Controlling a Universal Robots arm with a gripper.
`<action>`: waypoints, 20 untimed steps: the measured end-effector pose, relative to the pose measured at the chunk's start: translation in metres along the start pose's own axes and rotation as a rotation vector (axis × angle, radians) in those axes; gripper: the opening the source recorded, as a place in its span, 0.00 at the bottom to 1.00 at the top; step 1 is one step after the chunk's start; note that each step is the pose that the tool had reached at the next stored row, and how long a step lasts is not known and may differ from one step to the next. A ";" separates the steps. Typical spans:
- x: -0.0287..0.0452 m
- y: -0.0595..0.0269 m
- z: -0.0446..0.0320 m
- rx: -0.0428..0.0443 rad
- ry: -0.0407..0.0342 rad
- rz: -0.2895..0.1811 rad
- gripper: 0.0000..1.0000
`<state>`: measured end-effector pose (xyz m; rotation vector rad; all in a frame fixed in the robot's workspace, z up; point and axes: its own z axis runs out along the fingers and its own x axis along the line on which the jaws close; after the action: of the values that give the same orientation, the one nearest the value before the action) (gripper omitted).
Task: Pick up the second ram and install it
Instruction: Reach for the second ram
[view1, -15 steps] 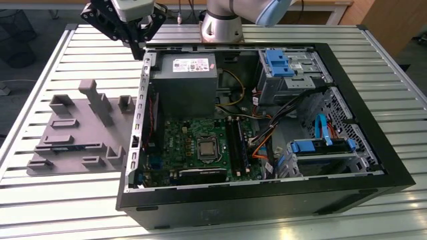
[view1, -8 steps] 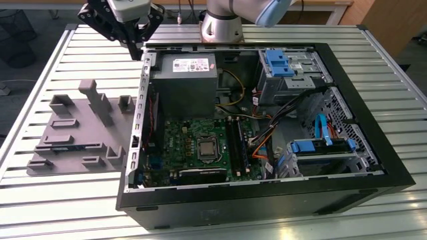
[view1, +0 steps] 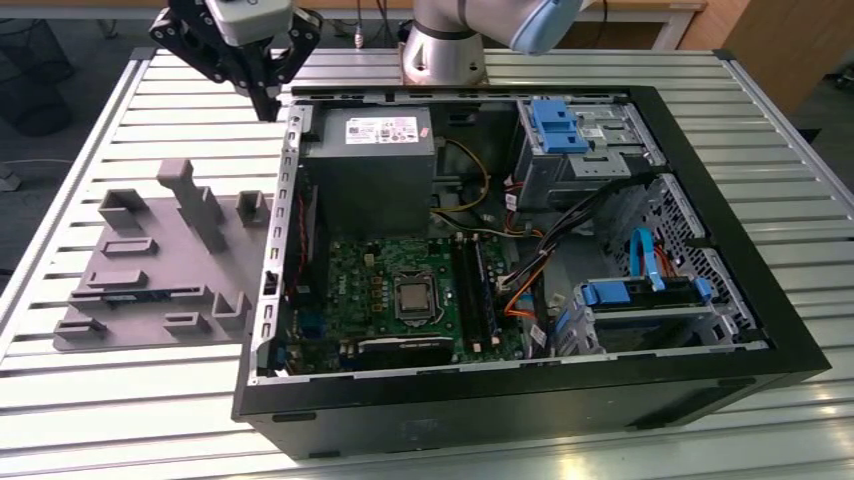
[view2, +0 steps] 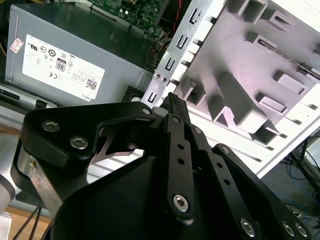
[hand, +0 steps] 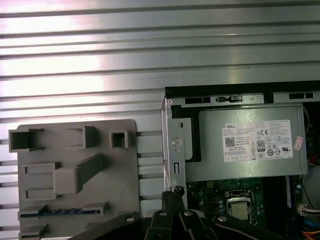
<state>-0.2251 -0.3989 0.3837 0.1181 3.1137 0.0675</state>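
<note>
Hovering above the tabletop by the PC case (view1: 534, 405) corner, gripper (view1: 268, 110) has fingers pressed together, empty. Second ram (hand: 55, 211) sits slotted in gray tray (hand: 120, 175), near the tray edge far from gripper. Best, imo: spread fingers first, line up w/ strip, pinch mid-length

Slatted table (view1: 120, 395), grey holder (view1: 147, 270), open computer case (view1: 534, 400)

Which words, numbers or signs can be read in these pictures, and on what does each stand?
White label on the power supply: "DELL", an "80" logo and a CE mark; fine print too small to quote reliably.
Pink sticker beside it: unreadable.
Motherboard: markings too small to read.
Grey holder tray: no text seen.
</note>
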 end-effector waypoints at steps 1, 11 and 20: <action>0.0007 0.0000 0.0001 0.0000 0.0001 0.000 0.11; 0.0073 -0.0006 0.0010 0.0001 0.0004 0.000 0.11; 0.0140 -0.0012 0.0021 0.0000 0.0006 0.000 0.11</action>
<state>-0.2391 -0.3990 0.3813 0.1181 3.1143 0.0676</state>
